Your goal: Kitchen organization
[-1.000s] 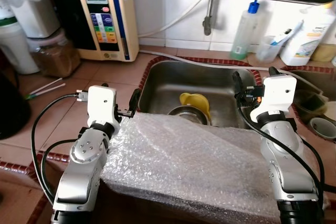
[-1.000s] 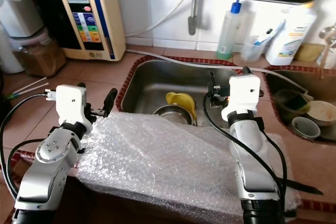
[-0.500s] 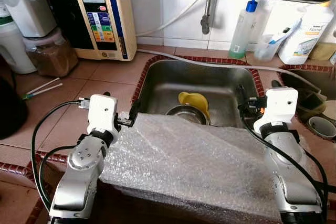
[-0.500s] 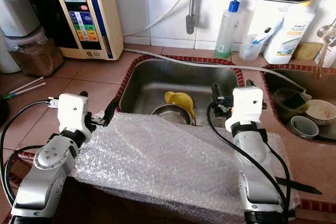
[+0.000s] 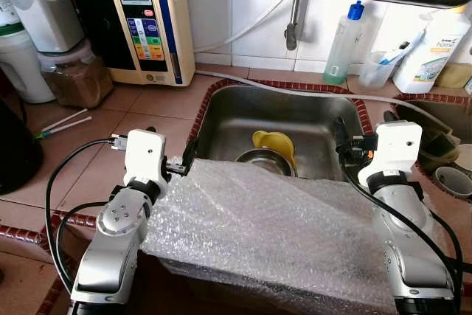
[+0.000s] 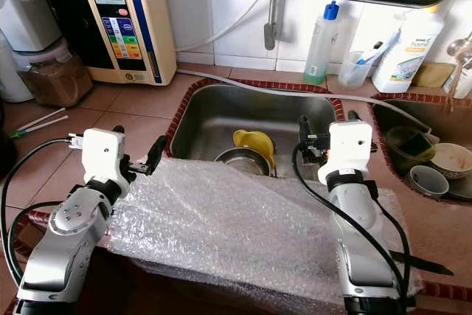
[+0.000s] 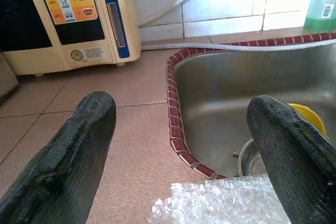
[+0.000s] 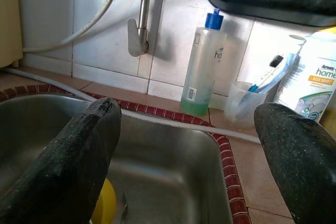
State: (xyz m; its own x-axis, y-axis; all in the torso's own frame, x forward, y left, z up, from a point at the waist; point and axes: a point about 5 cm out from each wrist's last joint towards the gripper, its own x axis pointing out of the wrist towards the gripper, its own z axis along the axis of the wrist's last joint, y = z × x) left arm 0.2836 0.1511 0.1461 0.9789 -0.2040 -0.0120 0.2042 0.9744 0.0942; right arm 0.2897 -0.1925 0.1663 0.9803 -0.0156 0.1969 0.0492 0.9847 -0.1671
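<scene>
- We see a wide sheet of bubble wrap [image 5: 273,226] draped over the near edge of the tiled surface [image 5: 103,160], its far edge reaching over the near rim of the steel sink [image 5: 295,112].
- Our left claw [image 5: 173,161] sits at the sheet's left far corner, by the sink's left rim; in the left wrist view its two black fingers [image 7: 84,135] stand wide apart, with the corner of the wrap low between them and nothing pinched.
- Our right claw [image 6: 324,129] is at the sheet's right far corner, over the sink's right side; in the right wrist view its fingers [image 8: 86,140] are likewise spread apart and hold nothing.
- Inside the sink lies a yellow funnel-like piece [image 5: 273,144], just beside a round steel bowl [image 5: 262,158], both partly hidden by the sheet's far edge.
- Behind the sink a tap [image 5: 293,12] hangs from the white tiled wall, with a clear bottle of green liquid with a blue cap [image 5: 344,42] and a clear cup holding a toothbrush [image 5: 380,68] to its right.
- A white dish-soap bottle [image 6: 408,46] stands further right.
- On the left of the surface stands a cream water-filter unit with coloured buttons [image 5: 151,20], with a lidded jar of brown contents [image 5: 74,79] beside it.
- A thin white hose [image 5: 295,88] runs along the back of the sink.
</scene>
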